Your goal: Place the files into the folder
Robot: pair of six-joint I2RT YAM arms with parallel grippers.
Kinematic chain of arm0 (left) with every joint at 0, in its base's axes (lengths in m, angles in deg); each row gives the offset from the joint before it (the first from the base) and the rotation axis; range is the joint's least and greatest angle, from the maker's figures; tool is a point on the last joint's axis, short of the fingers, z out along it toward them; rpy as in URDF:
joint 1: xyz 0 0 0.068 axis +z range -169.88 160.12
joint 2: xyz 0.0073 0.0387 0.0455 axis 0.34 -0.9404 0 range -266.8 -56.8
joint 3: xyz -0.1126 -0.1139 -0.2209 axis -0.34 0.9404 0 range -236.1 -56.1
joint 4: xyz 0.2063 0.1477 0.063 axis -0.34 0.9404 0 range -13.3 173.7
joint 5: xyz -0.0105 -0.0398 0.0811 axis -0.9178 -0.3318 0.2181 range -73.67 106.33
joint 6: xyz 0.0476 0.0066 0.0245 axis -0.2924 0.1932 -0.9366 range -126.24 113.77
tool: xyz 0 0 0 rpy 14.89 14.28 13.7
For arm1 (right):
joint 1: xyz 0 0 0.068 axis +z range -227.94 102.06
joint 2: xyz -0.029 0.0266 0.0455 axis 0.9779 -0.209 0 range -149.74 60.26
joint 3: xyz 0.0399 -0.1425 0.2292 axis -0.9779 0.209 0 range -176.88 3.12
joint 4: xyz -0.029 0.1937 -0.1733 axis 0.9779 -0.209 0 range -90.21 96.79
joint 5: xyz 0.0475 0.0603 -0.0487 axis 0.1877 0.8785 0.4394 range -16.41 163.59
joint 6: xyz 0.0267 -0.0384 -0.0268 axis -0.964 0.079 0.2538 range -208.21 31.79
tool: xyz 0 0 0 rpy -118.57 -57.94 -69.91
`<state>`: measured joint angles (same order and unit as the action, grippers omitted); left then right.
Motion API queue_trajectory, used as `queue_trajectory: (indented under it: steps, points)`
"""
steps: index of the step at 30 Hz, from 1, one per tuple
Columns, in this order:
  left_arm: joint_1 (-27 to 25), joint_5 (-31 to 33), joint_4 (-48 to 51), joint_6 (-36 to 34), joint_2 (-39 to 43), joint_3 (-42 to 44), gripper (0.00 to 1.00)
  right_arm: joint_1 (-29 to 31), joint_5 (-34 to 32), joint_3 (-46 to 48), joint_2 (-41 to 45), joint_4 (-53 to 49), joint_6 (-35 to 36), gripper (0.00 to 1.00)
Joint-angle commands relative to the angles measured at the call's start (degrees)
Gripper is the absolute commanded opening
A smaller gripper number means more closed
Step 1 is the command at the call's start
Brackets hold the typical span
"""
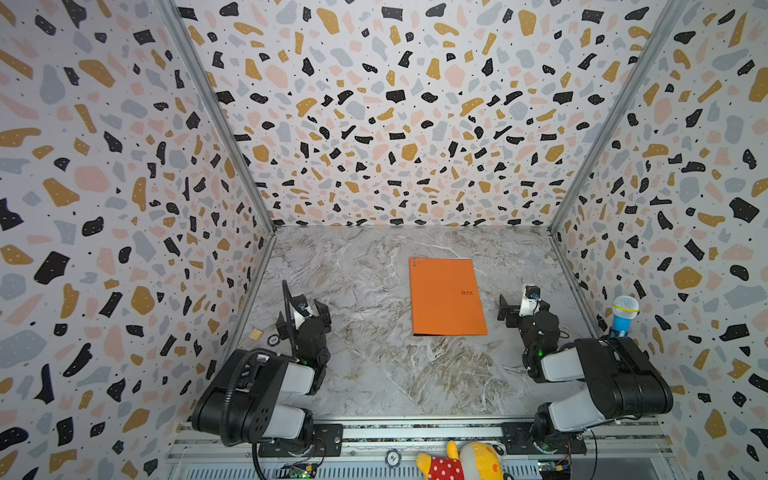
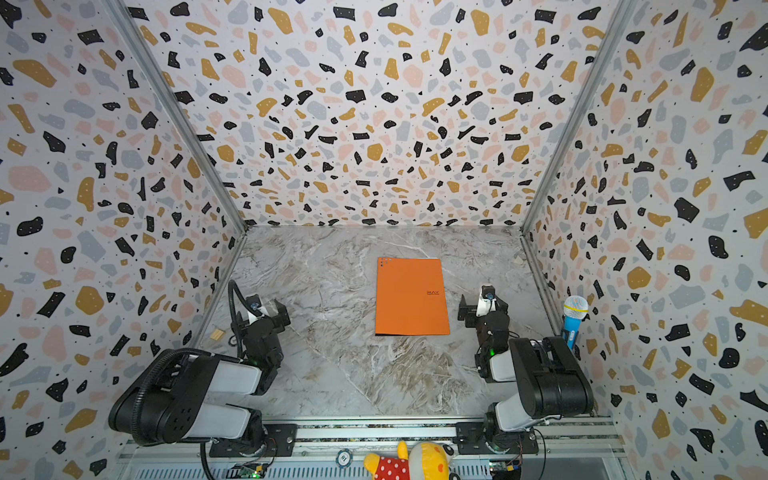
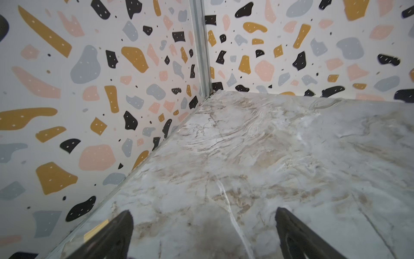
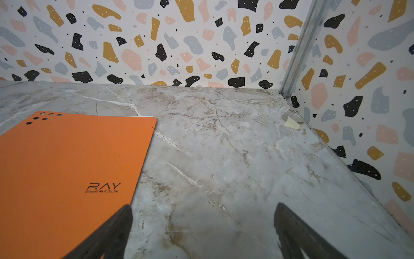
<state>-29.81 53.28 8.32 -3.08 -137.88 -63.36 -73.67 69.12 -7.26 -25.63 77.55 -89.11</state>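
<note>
Folder [image 1: 446,297] [image 2: 411,297], orange and closed, lies flat with its logo up on the marble table [image 1: 374,374], toward 1 o'clock of the centre in both top views. A sliver of white paper [image 4: 147,116] shows past its far edge. Left gripper [image 1: 305,307] [image 3: 203,212], well apart at the folder's 9 o'clock, and right gripper [image 1: 524,303] [image 4: 203,206], near at 3 o'clock, both have their jaws spread wide and hold nothing.
</note>
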Motion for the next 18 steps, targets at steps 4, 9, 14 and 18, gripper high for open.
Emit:
queue_trajectory:
  steps: [4,9,14,18]
  points:
    - [2.1,-7.7,-2.7,-0.1,0.4,-1.4,0.99,0.4,-0.9,-0.9,0.6,1.1,0.8,0.99]
    - [2.1,-7.8,-2.0,0.0,0.7,-1.5,0.99,0.4,-0.9,-0.9,0.6,1.0,0.9,0.99]
    - [2.1,-7.7,-2.0,-0.1,0.7,-1.6,1.0,0.4,-0.8,-0.9,0.5,1.0,0.9,0.99]
    - [2.2,-7.7,-2.0,-0.1,0.7,-1.5,0.99,0.5,-0.9,-1.3,0.4,0.7,0.9,0.99]
